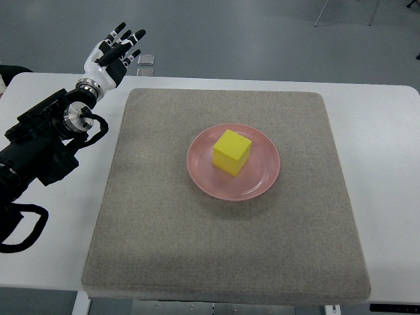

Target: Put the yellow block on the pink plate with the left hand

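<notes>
Top view: yellow block [231, 151] sitting on pink plate [262, 180], mid grey mat [164, 230]. Left hand [115, 56] off at far-left mat corner, fingers spread, holding nothing. Placement looks done; next likely just parking arm.

My one camera looks steeply down from the robot's side, fairly near, table [380, 131] filling frame; floor at twelve o'clock, possibly.

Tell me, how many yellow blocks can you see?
1. The yellow block sits on the pink plate, in the middle of the grey mat. Nothing looks hidden.
</notes>
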Controlling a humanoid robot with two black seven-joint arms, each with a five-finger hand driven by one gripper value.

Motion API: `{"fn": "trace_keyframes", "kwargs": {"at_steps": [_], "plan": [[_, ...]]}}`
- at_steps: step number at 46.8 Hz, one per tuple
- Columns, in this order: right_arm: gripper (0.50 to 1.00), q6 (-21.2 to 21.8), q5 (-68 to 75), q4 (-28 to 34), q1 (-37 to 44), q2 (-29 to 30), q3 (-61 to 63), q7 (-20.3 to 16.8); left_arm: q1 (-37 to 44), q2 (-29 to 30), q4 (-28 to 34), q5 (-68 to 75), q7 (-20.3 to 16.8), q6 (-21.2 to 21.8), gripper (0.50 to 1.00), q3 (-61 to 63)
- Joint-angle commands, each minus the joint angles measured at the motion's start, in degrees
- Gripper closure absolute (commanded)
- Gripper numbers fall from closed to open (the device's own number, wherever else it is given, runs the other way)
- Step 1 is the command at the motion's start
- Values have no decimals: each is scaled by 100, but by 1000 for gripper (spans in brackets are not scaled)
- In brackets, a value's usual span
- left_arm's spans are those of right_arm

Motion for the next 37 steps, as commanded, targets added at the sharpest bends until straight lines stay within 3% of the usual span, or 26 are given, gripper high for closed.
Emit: {"fn": "trace_keyframes", "kwargs": {"at_steps": [1,37], "plan": [[576,1,0,0,9,0,0,0,0,-3,21,-16,-1,-8,508,-9],[576,10,9,0,0,0,9,0,-9,32,30,-7,-1,-8,508,-17]]}}
